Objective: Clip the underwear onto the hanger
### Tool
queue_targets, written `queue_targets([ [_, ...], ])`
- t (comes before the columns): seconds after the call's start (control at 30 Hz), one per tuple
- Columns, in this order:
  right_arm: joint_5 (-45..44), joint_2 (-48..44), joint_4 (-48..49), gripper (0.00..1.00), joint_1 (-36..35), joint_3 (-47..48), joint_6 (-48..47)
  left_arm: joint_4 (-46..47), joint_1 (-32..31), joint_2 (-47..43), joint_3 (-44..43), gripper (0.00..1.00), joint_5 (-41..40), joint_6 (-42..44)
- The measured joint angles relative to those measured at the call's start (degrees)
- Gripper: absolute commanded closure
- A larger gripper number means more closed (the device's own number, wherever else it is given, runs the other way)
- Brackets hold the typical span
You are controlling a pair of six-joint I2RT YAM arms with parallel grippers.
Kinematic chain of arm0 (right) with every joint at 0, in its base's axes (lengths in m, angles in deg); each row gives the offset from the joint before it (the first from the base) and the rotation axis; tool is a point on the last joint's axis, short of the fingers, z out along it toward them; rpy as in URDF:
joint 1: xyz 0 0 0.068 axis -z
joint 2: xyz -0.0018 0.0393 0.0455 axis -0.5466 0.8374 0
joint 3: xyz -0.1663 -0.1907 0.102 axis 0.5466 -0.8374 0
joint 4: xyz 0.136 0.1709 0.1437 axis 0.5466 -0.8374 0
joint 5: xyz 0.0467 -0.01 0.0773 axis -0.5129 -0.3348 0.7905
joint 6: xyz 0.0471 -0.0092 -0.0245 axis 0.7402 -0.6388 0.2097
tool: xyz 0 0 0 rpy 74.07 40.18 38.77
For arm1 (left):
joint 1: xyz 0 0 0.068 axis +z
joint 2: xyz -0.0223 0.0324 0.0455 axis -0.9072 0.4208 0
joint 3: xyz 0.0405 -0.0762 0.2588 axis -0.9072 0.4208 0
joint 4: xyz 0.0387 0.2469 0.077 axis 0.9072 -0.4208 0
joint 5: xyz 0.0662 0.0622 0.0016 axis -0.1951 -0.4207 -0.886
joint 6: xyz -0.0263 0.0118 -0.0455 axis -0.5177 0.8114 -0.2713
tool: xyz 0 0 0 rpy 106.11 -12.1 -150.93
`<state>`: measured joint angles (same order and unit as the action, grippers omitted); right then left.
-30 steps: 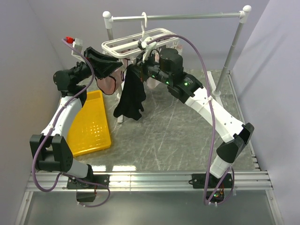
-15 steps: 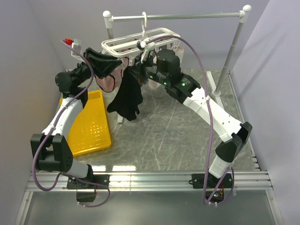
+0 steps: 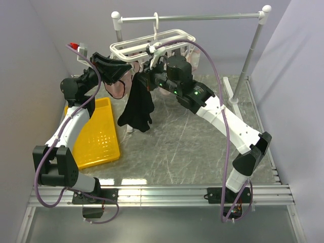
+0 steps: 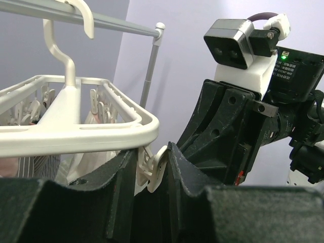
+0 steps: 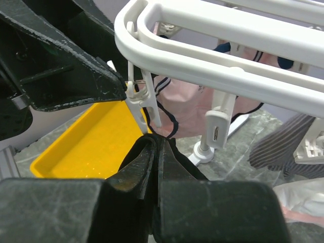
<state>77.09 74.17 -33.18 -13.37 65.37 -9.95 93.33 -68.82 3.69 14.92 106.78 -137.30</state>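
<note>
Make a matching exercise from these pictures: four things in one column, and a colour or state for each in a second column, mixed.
1. underwear
2. tray
3. hanger
4. left gripper

a. hooked on the rail
b. closed on a clip
c. yellow, on the table
d. black, held by the right gripper

Pairs: 1-d, 2-c, 3-a, 4-b

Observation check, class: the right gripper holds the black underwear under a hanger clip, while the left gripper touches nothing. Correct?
No: the left wrist view shows the left gripper pinching that clip. The right gripper does hold the underwear under it.
</note>
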Motion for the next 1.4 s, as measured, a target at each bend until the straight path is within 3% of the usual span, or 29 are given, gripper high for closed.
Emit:
queue_targets([
  [1.4,-17.1,0.9,-0.4,1.0,-4.6,0.9,-0.5,-4.2,-1.0,-0.9,0.0,1.0,-3.0,5.0],
])
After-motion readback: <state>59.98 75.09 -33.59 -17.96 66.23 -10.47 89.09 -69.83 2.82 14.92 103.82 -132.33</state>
